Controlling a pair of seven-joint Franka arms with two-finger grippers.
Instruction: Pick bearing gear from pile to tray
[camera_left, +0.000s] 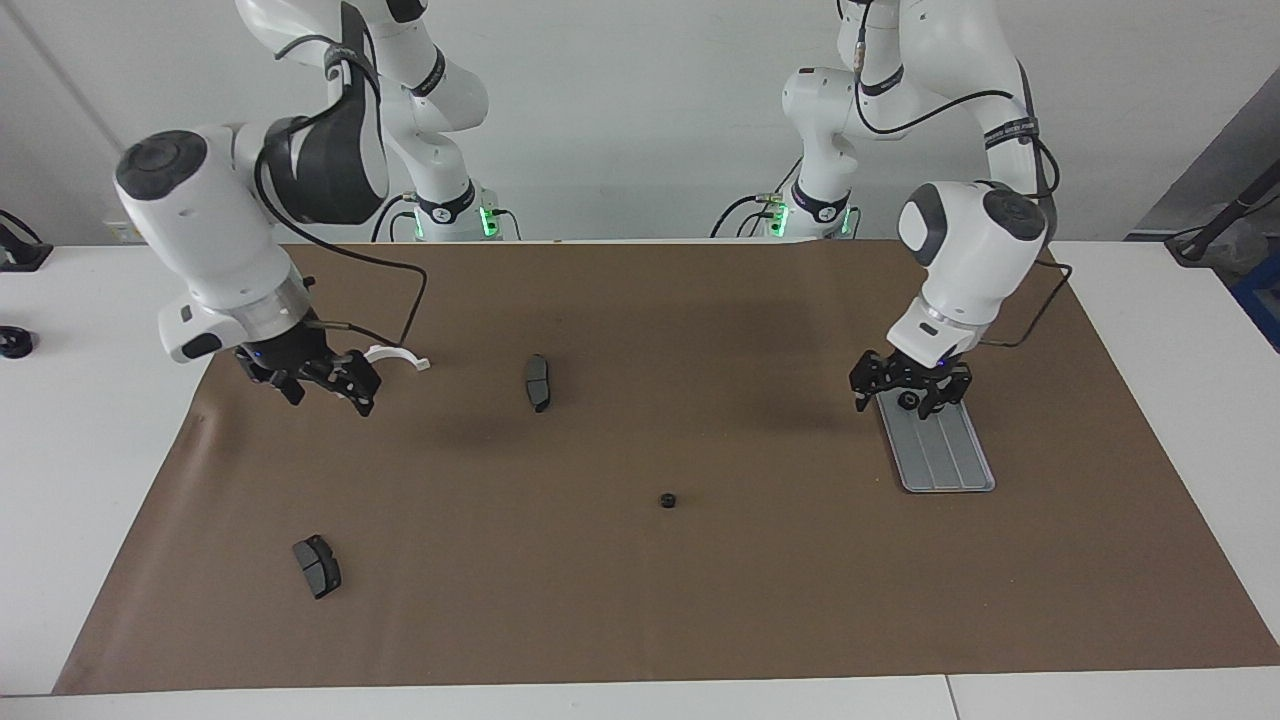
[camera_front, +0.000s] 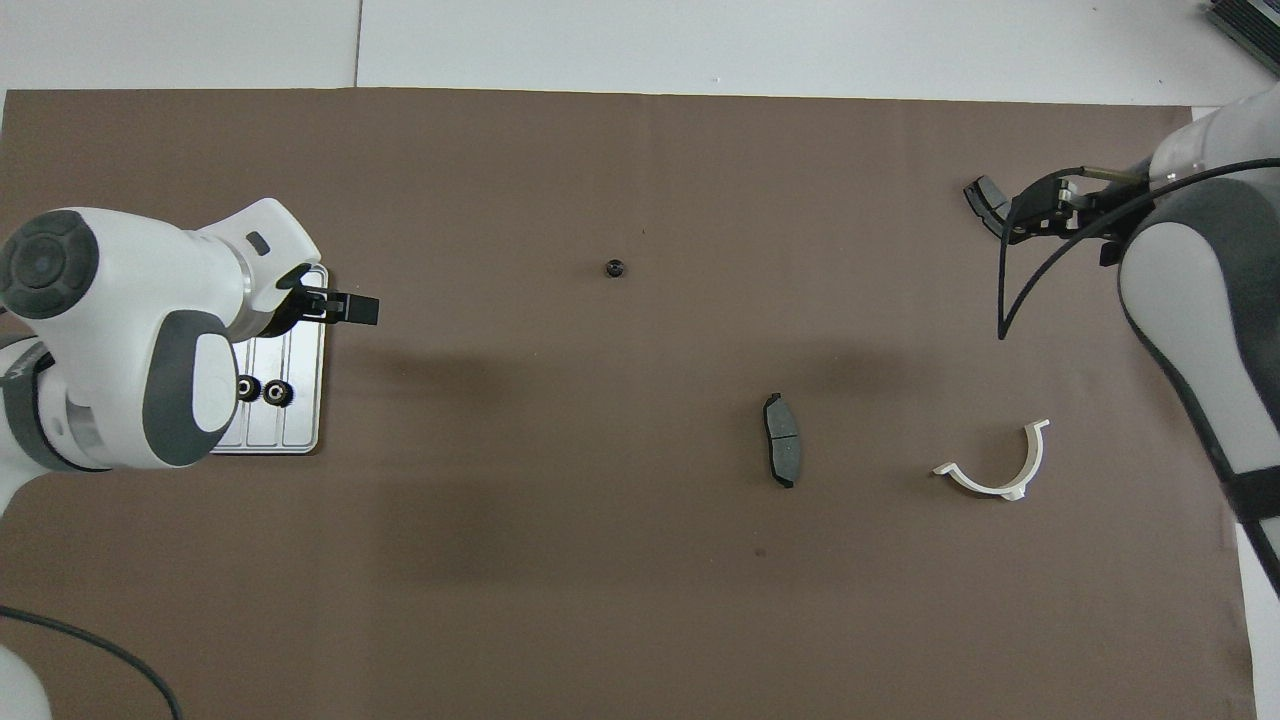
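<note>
Two small black bearing gears lie side by side in the silver grooved tray at the left arm's end of the mat. A third gear lies alone mid-mat, farther from the robots. My left gripper hangs open and empty over the tray's edge toward the mat's middle. My right gripper hangs open and empty over the right arm's end of the mat, near the white half-ring bracket.
One dark grey curved pad lies near the mat's middle, beside the bracket. A second pad lies farther from the robots at the right arm's end, partly covered by the right gripper in the overhead view.
</note>
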